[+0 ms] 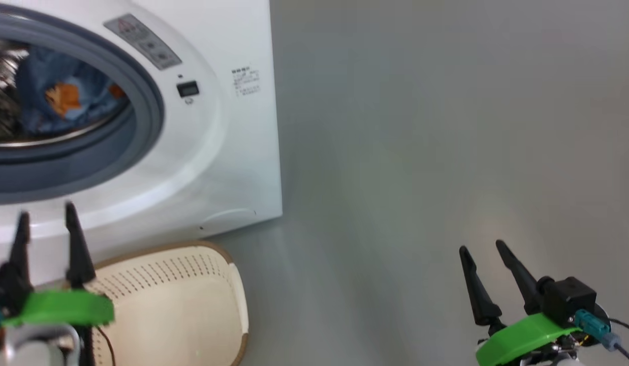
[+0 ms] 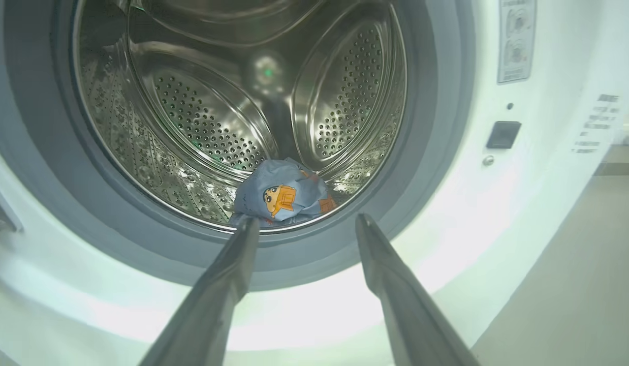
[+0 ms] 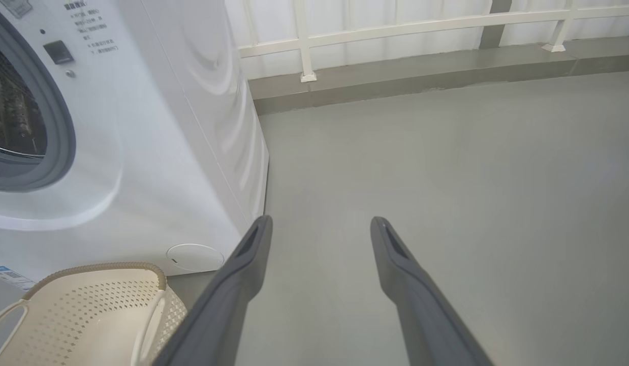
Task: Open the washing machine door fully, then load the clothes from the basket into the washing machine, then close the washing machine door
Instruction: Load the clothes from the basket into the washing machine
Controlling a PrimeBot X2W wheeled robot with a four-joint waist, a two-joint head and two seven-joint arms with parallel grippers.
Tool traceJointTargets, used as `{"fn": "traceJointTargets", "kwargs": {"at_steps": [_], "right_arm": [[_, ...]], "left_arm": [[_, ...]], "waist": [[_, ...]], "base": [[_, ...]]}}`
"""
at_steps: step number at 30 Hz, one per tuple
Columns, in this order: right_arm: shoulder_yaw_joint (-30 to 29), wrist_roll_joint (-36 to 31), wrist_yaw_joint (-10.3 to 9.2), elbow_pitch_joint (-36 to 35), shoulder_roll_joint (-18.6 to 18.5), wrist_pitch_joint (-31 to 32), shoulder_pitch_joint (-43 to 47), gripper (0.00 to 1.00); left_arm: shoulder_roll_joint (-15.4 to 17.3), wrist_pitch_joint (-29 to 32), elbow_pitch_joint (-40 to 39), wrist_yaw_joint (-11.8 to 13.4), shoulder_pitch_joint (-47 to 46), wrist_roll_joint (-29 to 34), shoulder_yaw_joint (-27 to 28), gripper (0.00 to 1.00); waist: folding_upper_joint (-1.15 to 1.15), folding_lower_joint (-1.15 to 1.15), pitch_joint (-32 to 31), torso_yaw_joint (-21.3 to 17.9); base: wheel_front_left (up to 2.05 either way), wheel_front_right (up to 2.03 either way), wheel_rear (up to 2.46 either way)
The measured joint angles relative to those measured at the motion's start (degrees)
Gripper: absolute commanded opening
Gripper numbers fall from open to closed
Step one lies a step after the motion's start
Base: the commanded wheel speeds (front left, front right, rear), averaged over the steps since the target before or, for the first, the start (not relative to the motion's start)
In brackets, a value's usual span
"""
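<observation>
At the left, the left pincer (image 1: 45, 211) is being held open and empty before the washing machine (image 1: 228, 152), with the clothes (image 1: 65, 96) lying inside its drum. Below, the basket (image 1: 192, 305) is sitting empty on the floor. At the right, the right pincer (image 1: 481, 246) is being held open. The washing machine door is probably best pushed steadily at its rim until it latches.

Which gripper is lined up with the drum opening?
The left gripper: open, it points at the clothes lying in the washing machine drum. The right gripper hangs open over the floor beside the machine.
</observation>
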Motion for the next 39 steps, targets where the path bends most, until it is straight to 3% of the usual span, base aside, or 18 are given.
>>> {"fn": "traceJointTargets", "kwargs": {"at_steps": [7, 17, 39], "right_arm": [[-0.37, -0.75, 0.0, -1.92, 0.26, 1.72, 3.3, 1.0], [-0.81, -1.33, 0.0, -3.5, 0.47, 3.39, 6.43, 1.0], [-1.31, -1.96, 0.0, -6.25, 0.01, 5.42, 9.16, 1.0]], "left_arm": [[-2.82, 0.0, -7.13, 0.6, 10.88, 1.31, -1.19, 1.0], [-5.09, 0.0, -10.89, 0.45, 19.57, 2.63, -3.2, 1.0], [-6.91, 0.0, -13.57, 0.32, 25.19, 5.09, -4.85, 1.0]], "waist": [[0.0, 0.01, -5.82, 1.22], [0.0, 0.01, -10.77, 3.41], [0.0, 0.02, -13.99, 6.97]], "base": [[0.0, 0.0, 0.0], [0.0, 0.0, 0.0], [0.0, 0.0, 0.0]]}}
